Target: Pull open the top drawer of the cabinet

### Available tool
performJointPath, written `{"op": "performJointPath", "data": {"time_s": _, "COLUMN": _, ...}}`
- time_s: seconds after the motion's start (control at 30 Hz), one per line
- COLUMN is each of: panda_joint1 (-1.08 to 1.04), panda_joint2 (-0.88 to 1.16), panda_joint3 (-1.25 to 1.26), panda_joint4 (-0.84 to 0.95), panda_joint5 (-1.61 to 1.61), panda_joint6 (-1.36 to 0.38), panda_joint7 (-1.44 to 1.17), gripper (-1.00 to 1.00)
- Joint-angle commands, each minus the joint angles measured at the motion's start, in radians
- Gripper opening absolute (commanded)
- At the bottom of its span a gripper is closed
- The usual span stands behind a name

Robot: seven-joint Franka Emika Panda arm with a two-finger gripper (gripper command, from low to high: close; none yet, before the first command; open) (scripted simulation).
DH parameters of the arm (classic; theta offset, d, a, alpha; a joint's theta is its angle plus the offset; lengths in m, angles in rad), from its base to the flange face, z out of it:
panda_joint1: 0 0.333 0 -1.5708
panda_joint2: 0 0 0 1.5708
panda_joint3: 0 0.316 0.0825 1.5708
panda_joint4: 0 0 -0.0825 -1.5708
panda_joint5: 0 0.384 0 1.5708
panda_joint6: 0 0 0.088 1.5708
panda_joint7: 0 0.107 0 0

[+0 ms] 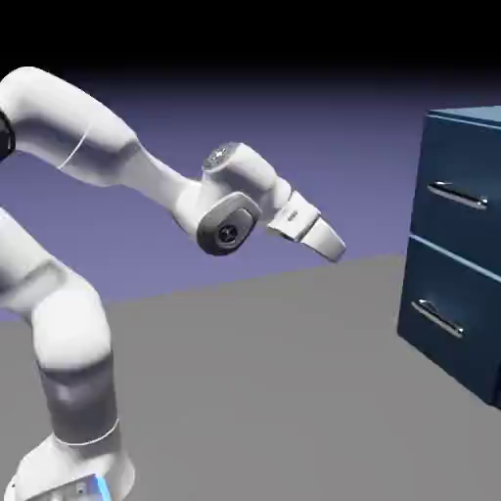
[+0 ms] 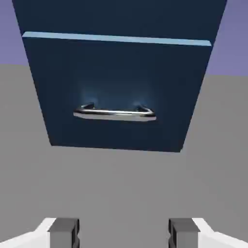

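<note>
Exterior view: white arm reaching toward the view's right; gripper [image 1: 331, 243] tilted down and forward, in the air above the grey table [image 1: 274, 372].
Cabinet [image 1: 484, 157]: dark blue, at the right edge of the exterior view, standing on the table, well apart from the gripper.
Top drawer [image 1: 452, 171]: upper of two flat fronts, flush with the cabinet face, judged not yet pulled.
Top handle [image 1: 456, 196]: silver bar, long axis level across the drawer front; lies ahead of the jaws and a little higher than the fingertips.
Lower drawer [image 1: 445, 294]: closed likewise, own handle [image 1: 436, 319] below fingertip height.
Hand view: only one drawer front [image 2: 116, 92] with a bar handle [image 2: 115, 113] seen, centred between the two grey fingertips [image 2: 64, 231]; probably the lower drawer, given a seam above it, though not certain.
Jaws: apart, nothing between them.
Coming move, as a judgement: travel forward and upward to the top handle, with the fingers set one above and one below the level bar.
Contents: both drawers shut, insides hidden; cannot tell what lies within.
</note>
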Motion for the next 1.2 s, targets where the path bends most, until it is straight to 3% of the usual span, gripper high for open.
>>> {"op": "performJointPath", "data": {"time_s": 0.0, "panda_joint1": -0.018, "panda_joint2": 0.025, "panda_joint3": 0.024, "panda_joint4": 0.015, "panda_joint5": -0.043, "panda_joint6": -0.008, "panda_joint7": -0.044, "gripper": 0.0}}
{"op": "performJointPath", "data": {"time_s": 1.17, "panda_joint1": -0.636, "panda_joint2": 0.898, "panda_joint3": 0.848, "panda_joint4": 0.531, "panda_joint5": -1.535, "panda_joint6": -0.292, "panda_joint7": -1.566, "gripper": 0.0}}
